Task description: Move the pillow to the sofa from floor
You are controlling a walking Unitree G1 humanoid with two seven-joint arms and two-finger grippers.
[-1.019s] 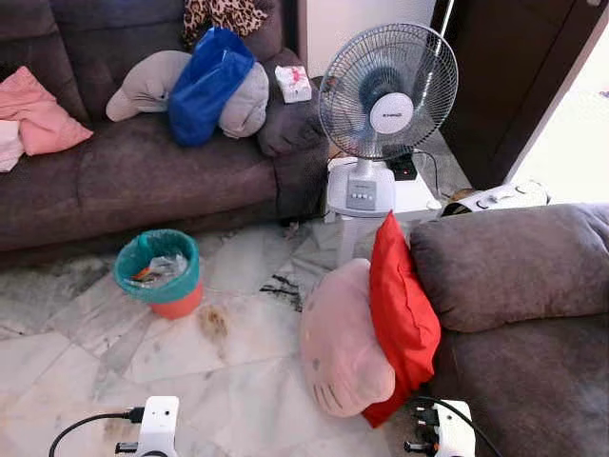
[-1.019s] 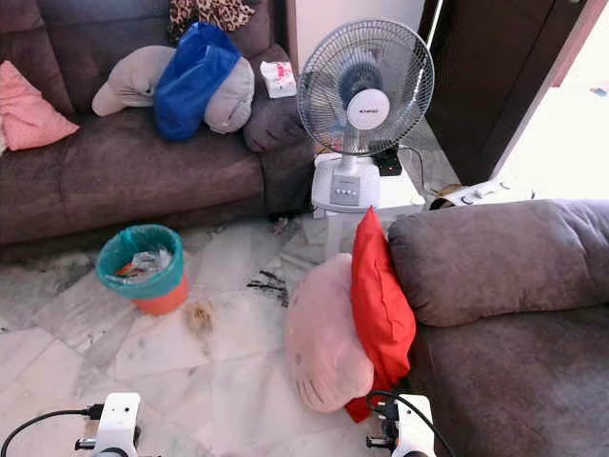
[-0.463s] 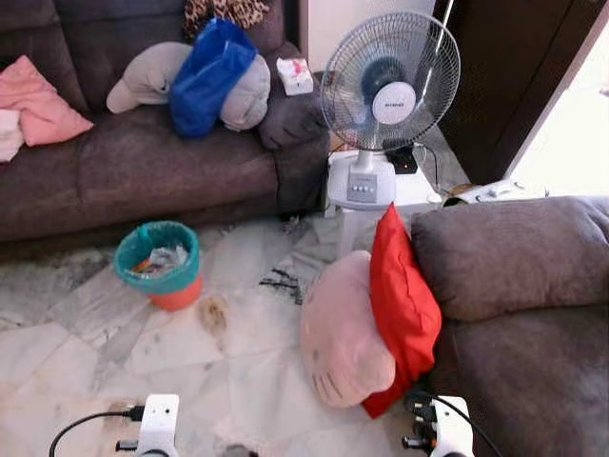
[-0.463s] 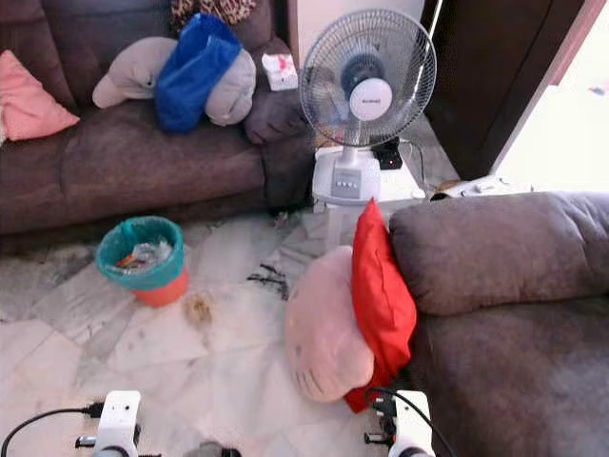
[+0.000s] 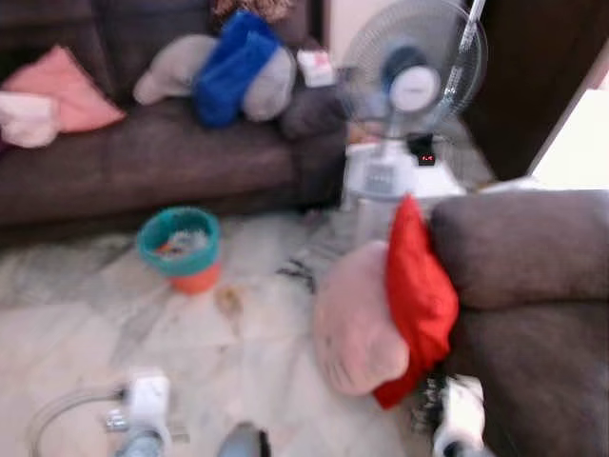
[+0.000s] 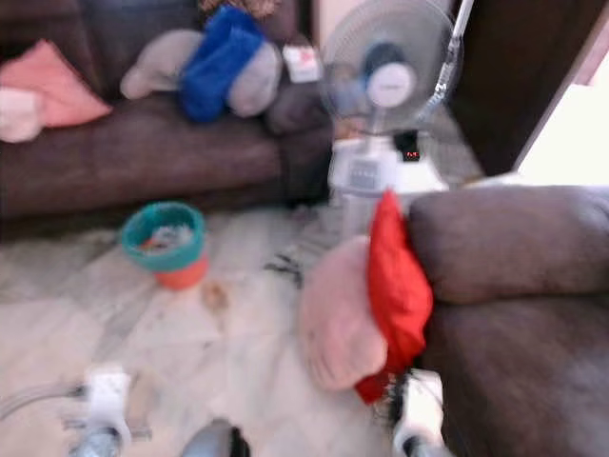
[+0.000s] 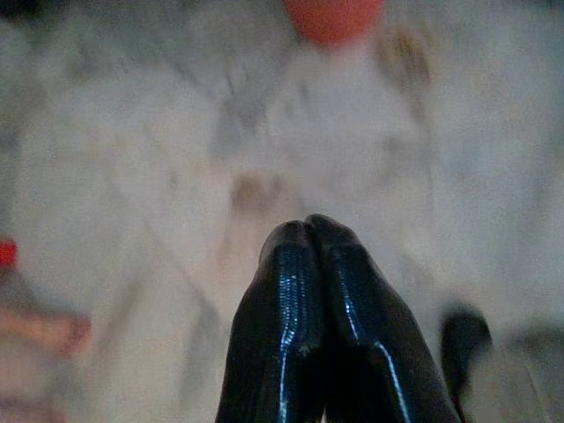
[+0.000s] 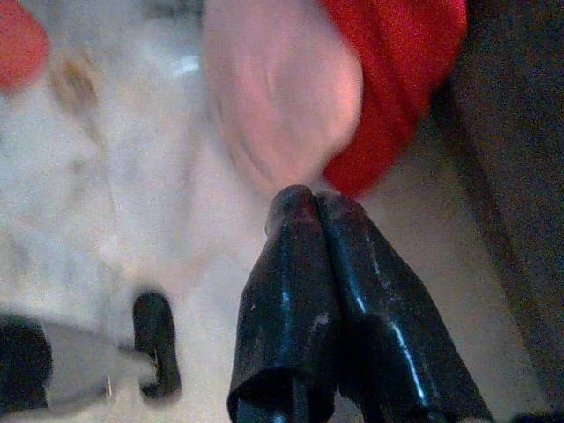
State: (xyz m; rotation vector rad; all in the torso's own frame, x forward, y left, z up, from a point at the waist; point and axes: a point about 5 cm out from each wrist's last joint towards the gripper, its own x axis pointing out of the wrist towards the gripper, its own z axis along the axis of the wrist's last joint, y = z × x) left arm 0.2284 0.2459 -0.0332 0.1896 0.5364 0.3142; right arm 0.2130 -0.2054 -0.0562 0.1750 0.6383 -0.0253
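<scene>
Pillow, pink (image 5: 357, 319): stands on edge on the marble floor (image 5: 86, 324), leaning against a red pillow (image 5: 417, 286), which leans in turn on the side of the near sofa (image 5: 533, 286). Both lie just ahead of the right gripper (image 8: 310, 207) and well apart from the left gripper (image 7: 304, 231), which hangs over bare floor. The views are blurred, suggesting the robot is in motion; the step in hand appears to be the approach. To do it well, the robot should probably square up to the pink pillow, spread the right fingers wide before contact, and take the soft edge deeply, since a shallow pinch on stuffing may slip. Jaws: on both grippers the fingers are pressed together, holding and touching nothing. Farther beyond the jaws: a teal bin (image 5: 179, 246), a standing fan (image 5: 411, 90), and the far sofa (image 5: 143, 162) carrying a blue bag (image 5: 233, 65) and cushions.
</scene>
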